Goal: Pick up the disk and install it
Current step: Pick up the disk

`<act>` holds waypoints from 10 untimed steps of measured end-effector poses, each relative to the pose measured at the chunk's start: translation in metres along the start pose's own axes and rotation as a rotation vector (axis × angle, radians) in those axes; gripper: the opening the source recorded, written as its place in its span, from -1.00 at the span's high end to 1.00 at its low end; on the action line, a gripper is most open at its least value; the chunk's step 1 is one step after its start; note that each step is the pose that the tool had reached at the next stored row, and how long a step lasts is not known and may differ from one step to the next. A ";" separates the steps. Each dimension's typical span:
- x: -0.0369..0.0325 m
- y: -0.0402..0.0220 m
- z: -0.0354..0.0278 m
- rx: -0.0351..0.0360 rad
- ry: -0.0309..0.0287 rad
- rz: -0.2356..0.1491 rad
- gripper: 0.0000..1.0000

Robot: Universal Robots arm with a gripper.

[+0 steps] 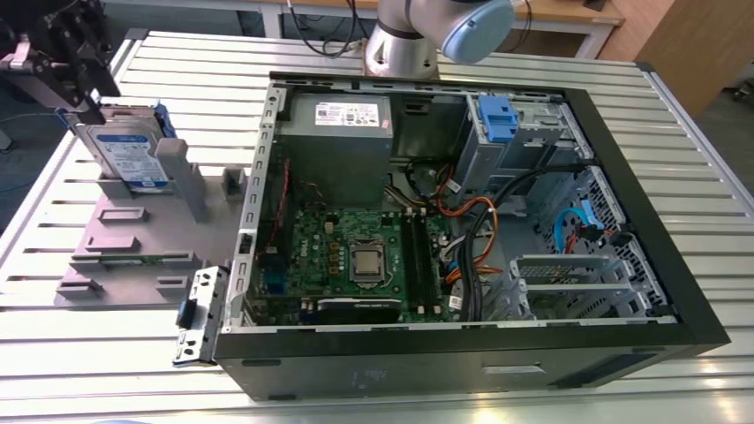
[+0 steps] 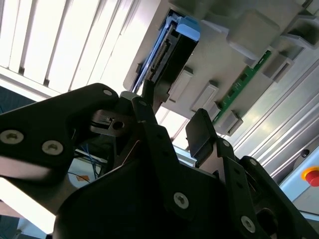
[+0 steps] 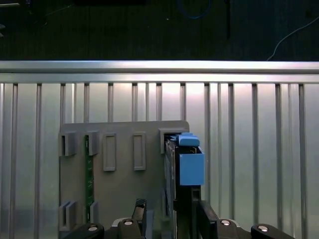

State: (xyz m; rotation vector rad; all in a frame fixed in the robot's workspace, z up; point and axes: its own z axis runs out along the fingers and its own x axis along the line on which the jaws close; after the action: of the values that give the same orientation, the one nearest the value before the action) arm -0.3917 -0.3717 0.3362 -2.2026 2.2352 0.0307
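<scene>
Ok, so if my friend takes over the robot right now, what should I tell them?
Claw: open, one finger on each side of the disk, not gripping it.
Disk: standing upright in the grey holder, beside the open computer.
Done: claw lined up on the disk.
Left: disk not yet picked up or installed.

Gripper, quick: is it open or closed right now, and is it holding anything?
Gripper: open, holding nothing; fingers spread, poised at the disk, which stands upright in the grey holder.
</scene>
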 end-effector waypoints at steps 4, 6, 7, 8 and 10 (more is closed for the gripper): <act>-0.0019 0.0000 0.0001 0.0001 0.0000 0.000 -0.06; -0.0027 0.0000 0.0001 0.0000 0.0000 0.000 -0.06; -0.0031 0.0000 0.0002 0.0001 -0.0001 0.000 -0.06; -0.0035 0.0000 0.0001 0.0000 0.0000 0.000 -0.06; -0.0043 0.0000 0.0002 0.0001 -0.0001 0.000 -0.06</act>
State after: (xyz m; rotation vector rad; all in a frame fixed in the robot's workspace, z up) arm -0.3917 -0.3674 0.3360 -2.2025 2.2351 0.0307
